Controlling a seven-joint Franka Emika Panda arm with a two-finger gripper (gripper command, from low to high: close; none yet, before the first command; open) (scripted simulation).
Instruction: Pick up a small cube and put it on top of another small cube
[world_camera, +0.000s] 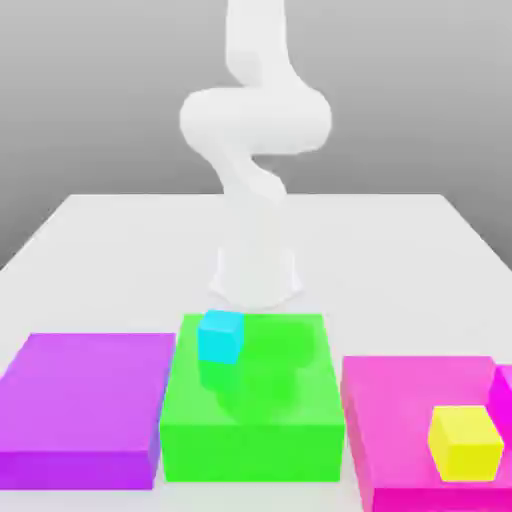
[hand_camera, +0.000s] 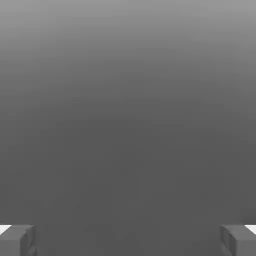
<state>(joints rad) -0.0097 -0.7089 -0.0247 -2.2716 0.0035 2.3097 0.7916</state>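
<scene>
The claw (hand_camera: 128, 240) stands wide open in the hand view, its two grey fingertips (hand_camera: 17, 240) far apart with nothing between them. Nearest in the exterior view sit three flat blocks: purple block (world_camera: 85, 405), green block (world_camera: 255, 400), magenta block (world_camera: 420, 420). A yellow cube (world_camera: 465, 441) rests on the magenta one. The cyan cube (world_camera: 220, 336) sits on the green block's far edge. Behind rises the white arm (world_camera: 255, 150) from the pale surface (world_camera: 100, 240).

magenta block (world_camera: 400, 420) cut off – right edge, arm (world_camera: 255, 120) cropped above
</scene>
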